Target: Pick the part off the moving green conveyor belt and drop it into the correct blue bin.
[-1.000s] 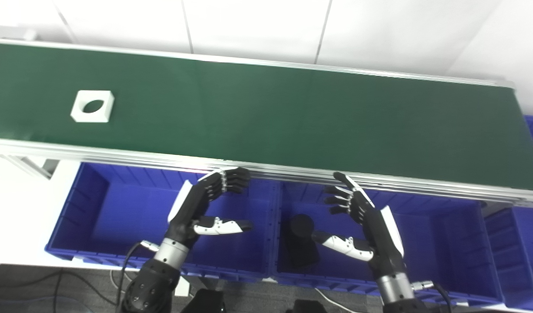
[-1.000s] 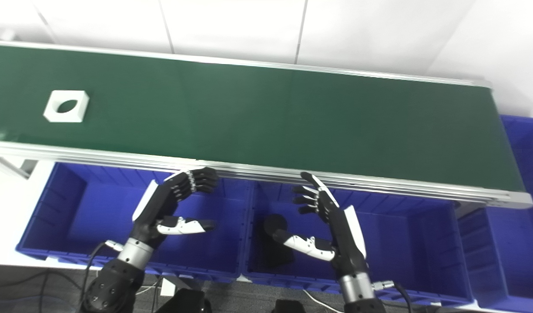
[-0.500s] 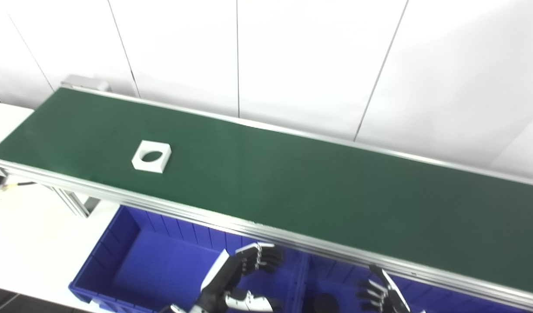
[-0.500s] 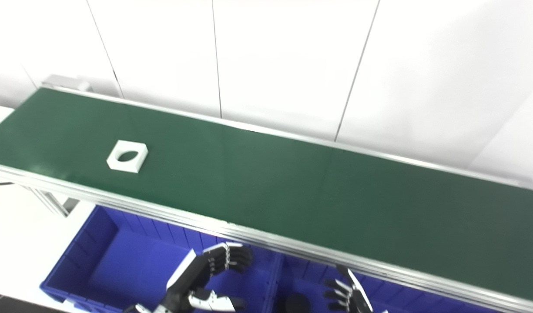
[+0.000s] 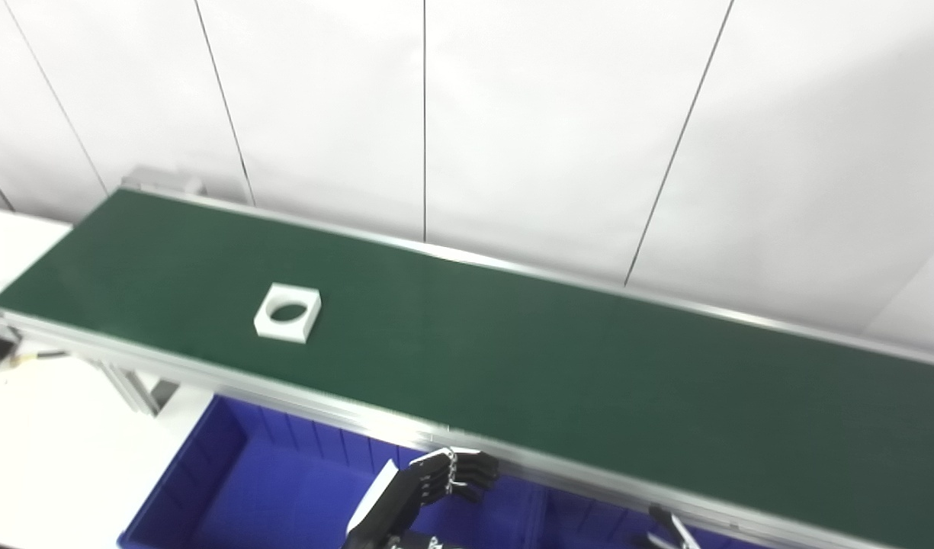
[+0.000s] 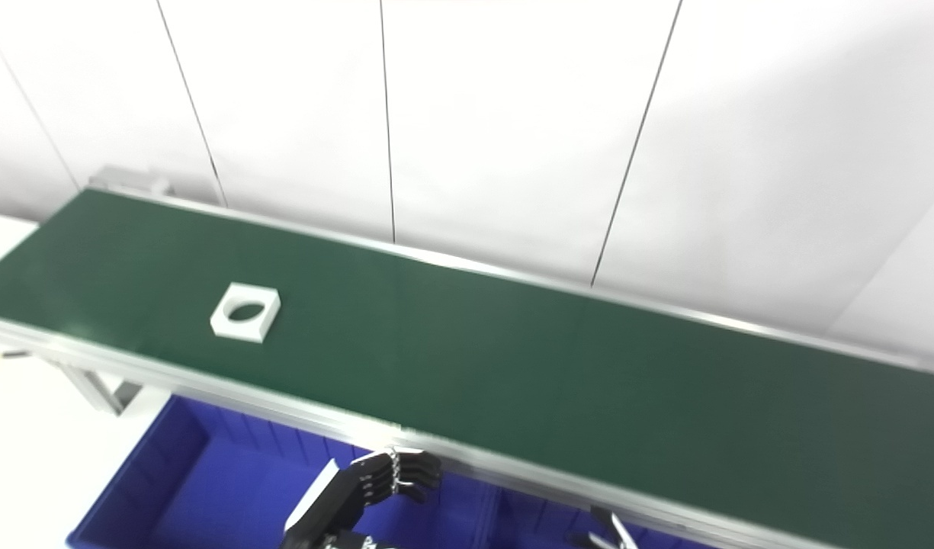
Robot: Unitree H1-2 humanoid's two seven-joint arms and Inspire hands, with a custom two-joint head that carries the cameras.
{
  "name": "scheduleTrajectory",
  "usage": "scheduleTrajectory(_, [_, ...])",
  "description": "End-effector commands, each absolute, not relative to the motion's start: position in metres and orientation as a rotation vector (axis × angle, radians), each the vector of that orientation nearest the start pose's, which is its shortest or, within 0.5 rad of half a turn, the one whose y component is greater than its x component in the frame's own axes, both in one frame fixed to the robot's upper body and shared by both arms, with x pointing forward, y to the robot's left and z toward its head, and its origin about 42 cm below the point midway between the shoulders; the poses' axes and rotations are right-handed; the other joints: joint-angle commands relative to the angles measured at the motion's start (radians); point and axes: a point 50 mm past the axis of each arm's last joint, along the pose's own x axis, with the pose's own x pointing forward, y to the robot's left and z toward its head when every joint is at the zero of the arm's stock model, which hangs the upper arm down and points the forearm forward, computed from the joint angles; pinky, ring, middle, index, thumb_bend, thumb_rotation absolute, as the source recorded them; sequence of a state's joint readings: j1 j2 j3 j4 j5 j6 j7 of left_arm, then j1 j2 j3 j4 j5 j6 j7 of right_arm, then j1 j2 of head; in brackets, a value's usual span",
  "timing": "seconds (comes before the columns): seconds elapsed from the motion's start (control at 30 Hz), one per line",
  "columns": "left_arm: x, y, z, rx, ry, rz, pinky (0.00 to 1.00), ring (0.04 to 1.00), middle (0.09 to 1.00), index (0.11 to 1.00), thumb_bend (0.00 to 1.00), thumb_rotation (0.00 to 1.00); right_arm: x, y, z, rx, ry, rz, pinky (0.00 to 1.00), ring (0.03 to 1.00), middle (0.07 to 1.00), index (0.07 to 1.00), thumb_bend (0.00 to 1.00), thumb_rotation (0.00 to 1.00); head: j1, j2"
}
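A white square part with a round hole (image 5: 287, 313) lies flat on the green conveyor belt (image 5: 558, 374), near its left end; it also shows in the right eye view (image 6: 245, 311). My left hand (image 5: 421, 492) hovers over the left blue bin (image 5: 230, 465), below the belt's near rail, far from the part. Its fingers are loosely curled and it holds nothing. Only the fingertips of my right hand (image 5: 669, 530) show at the bottom edge, over the middle blue bin (image 5: 581, 512). The rest of both arms is out of the picture.
An aluminium rail (image 5: 299, 396) runs along the belt's near edge, above the bins. A white panelled wall (image 5: 512, 114) stands behind the belt. A white surface (image 5: 40, 435) lies to the left of the bins.
The camera has tilted up, so the hands and bins have slid to the bottom edge. The white part has travelled a little to the right along the belt. Both hands keep their pose.
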State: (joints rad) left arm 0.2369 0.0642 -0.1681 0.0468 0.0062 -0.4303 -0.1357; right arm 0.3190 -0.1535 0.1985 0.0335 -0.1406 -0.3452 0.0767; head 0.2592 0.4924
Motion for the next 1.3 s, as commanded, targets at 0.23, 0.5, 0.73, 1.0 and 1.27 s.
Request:
scheduleTrajectory(0.23, [0.245,0.242,0.135,0.33,-0.433,-0.283,0.69,0.745,0.778,0.787,0.82,0.37,0.167,-0.211,0.042,-0.217,-0.076,0.274,0.6,0.701,0.764,0.904,0.77,0.33,-0.009,-0.007])
scheduleTrajectory(0.5, [0.283,0.283,0.183,0.522,-0.458,-0.271,0.77,0.783,0.805,0.815,0.8,0.38,0.17,-0.209,0.042,-0.233,-0.088,0.282,0.61,0.7,0.761,0.898,0.79,0.34,-0.013,-0.005])
scheduleTrajectory(0.73, [0.329,0.31,0.209,0.667,-0.434,-0.25,0.8,0.818,0.835,0.832,0.81,0.32,0.171,-0.208,0.04,-0.221,-0.1,0.291,0.6,0.697,0.758,0.899,0.8,0.32,-0.011,-0.005])
scheduleTrajectory(1.0, [0.379,0.332,0.223,0.804,-0.302,-0.232,0.81,0.873,0.886,0.857,0.86,0.27,0.172,-0.209,0.041,-0.229,-0.109,0.292,0.59,0.682,0.749,0.893,0.8,0.32,-0.012,-0.007])
scheduleTrajectory(1.27, [0.411,0.345,0.212,0.971,-0.191,-0.245,0.78,0.873,0.915,0.885,0.86,0.22,0.172,-0.209,0.041,-0.225,-0.11,0.289,0.59,0.684,0.748,0.89,0.8,0.32,-0.013,-0.005])
